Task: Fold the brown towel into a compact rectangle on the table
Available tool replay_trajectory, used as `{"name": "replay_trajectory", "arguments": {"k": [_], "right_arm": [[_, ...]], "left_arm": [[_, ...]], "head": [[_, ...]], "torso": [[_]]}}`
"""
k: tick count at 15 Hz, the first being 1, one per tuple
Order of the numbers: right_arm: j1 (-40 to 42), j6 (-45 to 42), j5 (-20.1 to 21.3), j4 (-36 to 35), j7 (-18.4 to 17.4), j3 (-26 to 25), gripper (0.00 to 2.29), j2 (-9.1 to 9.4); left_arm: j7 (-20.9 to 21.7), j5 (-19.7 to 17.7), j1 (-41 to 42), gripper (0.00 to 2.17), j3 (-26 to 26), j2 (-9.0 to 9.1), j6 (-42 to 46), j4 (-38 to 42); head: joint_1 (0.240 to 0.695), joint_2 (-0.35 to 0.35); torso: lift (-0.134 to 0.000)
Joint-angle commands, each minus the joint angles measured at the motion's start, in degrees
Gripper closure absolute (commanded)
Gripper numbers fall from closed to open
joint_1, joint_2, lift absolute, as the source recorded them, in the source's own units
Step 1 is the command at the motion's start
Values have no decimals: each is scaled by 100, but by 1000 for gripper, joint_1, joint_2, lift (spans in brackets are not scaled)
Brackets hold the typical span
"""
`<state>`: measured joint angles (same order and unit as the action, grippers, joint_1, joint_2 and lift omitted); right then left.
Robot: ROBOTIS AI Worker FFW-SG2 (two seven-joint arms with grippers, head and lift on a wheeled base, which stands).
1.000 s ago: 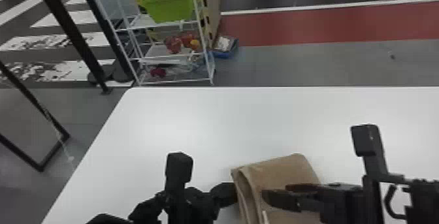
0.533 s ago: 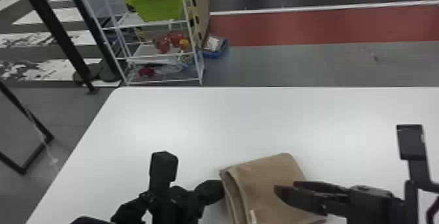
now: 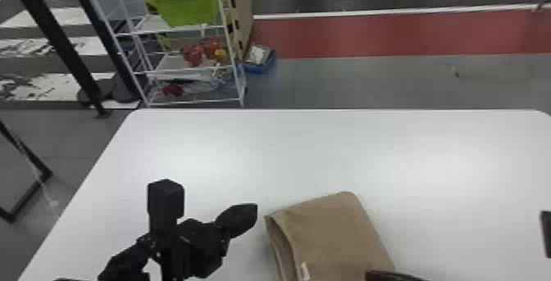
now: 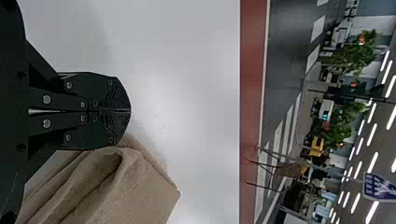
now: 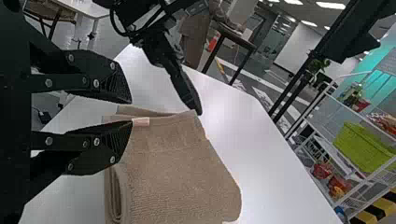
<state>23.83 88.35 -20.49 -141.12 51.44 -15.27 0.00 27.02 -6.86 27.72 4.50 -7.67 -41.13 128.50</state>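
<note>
1 brown towel (image 3: 336, 235) lies folded on the table (image 3: 287, 149).

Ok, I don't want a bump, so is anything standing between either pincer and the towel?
Nothing visible does. In the head view, bare table shows between the shut left pincer and the towel's left edge. The open right pincer has no other object between it and the towel.

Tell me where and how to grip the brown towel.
I'd pinch the brown towel by its left edge, coming in from the robot's left. The layers stack and gape along that side, which should give the fingers something to close on. The left hand is beside it, but shut, so would need opening first.
</note>
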Motion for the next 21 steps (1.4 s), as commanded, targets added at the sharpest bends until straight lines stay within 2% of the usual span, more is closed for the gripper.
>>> {"name": "replay_trajectory", "arguments": {"k": [1, 3, 7, 10, 13, 18, 21], "right_arm": [[210, -472, 71, 234, 6, -11, 2044, 5], [227, -665, 168, 375, 6, -11, 2044, 5], [368, -806, 168, 287, 15, -151, 2044, 5], [377, -349, -8, 111, 103, -477, 2044, 5], [350, 21, 1, 111, 138, -740, 2044, 5], [-203, 173, 370, 577, 68, -872, 2044, 5], [-546, 173, 634, 771, -2, -775, 2044, 5]], "left_arm": [[-56, -333, 14, 1865, 306, 63, 460, -27], [-48, -544, 67, 1865, 579, 143, 548, 17], [58, -808, 243, 1865, 965, 160, 707, 78], [119, -887, 251, 1865, 1115, 169, 707, 78], [119, -896, 225, 1865, 1150, 169, 636, 78], [128, -913, 216, 1865, 1238, 160, 425, 149], [190, -922, 234, 1865, 1317, 169, 285, 263]], "head": [[695, 140], [695, 151], [695, 181], [695, 199], [695, 197], [695, 159], [695, 141]], "torso": [[-122], [-122], [-122], [-122], [-122], [-122], [-122]]}}
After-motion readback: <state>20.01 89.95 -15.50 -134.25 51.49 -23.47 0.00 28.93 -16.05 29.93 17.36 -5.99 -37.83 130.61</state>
